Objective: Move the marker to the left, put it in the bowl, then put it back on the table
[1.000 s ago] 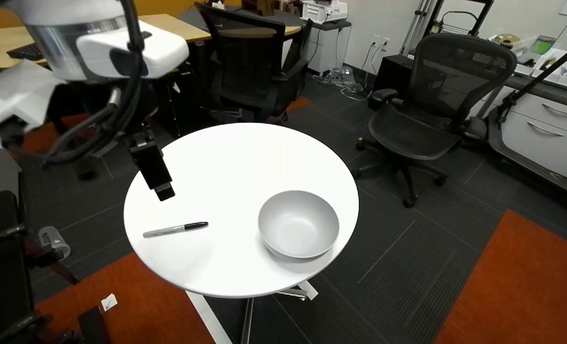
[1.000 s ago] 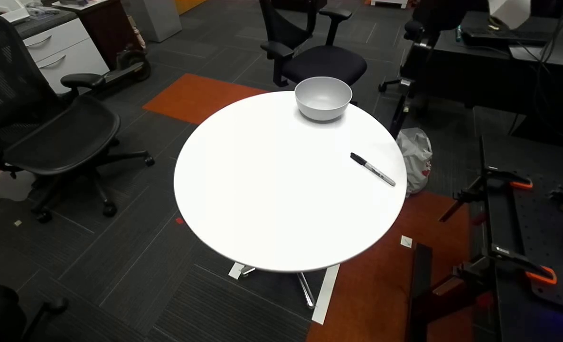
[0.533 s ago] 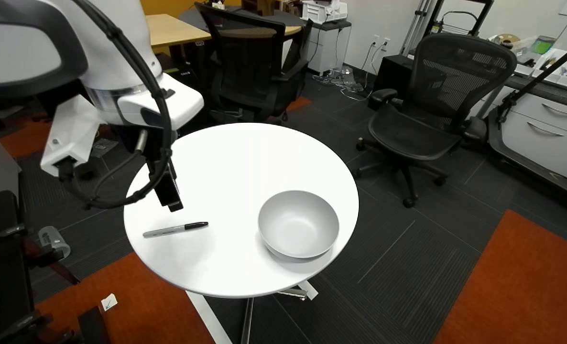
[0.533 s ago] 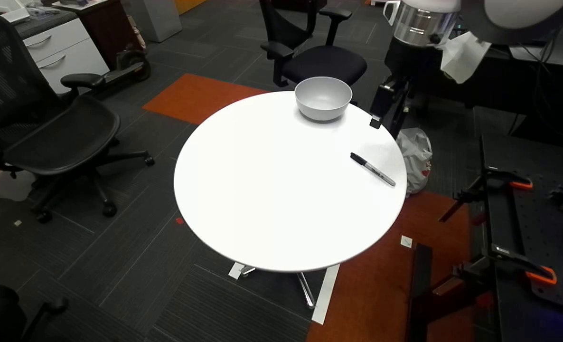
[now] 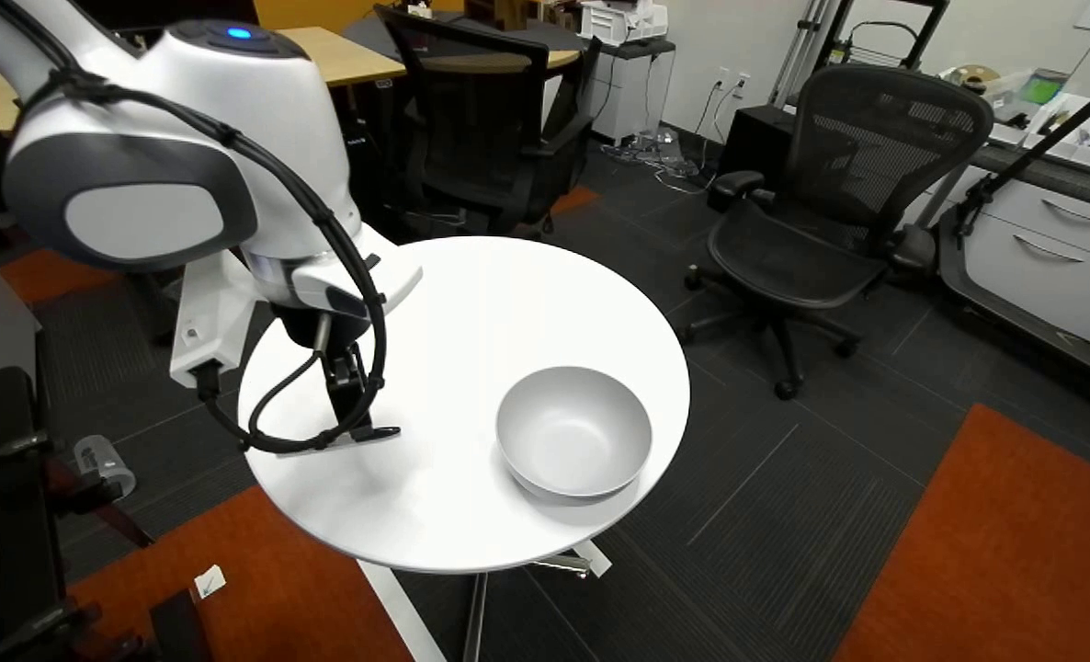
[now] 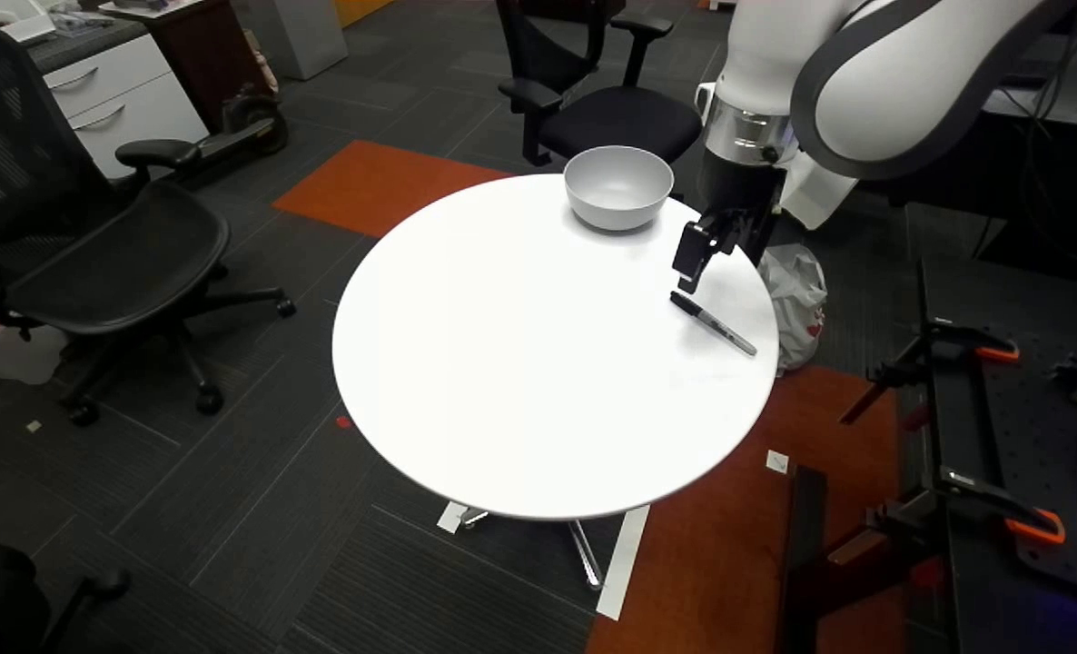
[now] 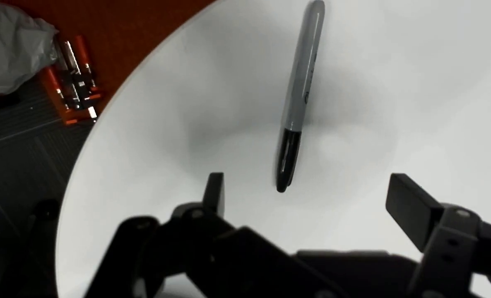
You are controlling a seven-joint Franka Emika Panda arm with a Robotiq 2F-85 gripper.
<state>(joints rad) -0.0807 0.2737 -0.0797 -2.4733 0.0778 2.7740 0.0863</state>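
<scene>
The slim, grey-barrelled, black-capped marker (image 7: 300, 95) lay flat on the round white desk (image 5: 490, 313), outside the wide, smooth, silver-grey bowl (image 5: 574, 432). The black two-fingered gripper (image 7: 307, 198) had its fingers spread wide; in the wrist view the marker's cap end pointed into the gap between them, with white desk showing on both sides of it. How high the fingertips were over the desk was hard to tell. In an exterior view the gripper and a looping black cable (image 5: 324, 217) on the white robot arm (image 5: 145, 221) hid part of the marker, its cap tip showing toward the bowl. The bowl stood upright near the desk's edge in both exterior views, apart from the marker. A crumpled grey plastic bag (image 6: 795, 300) lay near the desk, and a black mesh-backed office chair (image 5: 802, 262) stood on the dark carpet (image 5: 756, 552).
</scene>
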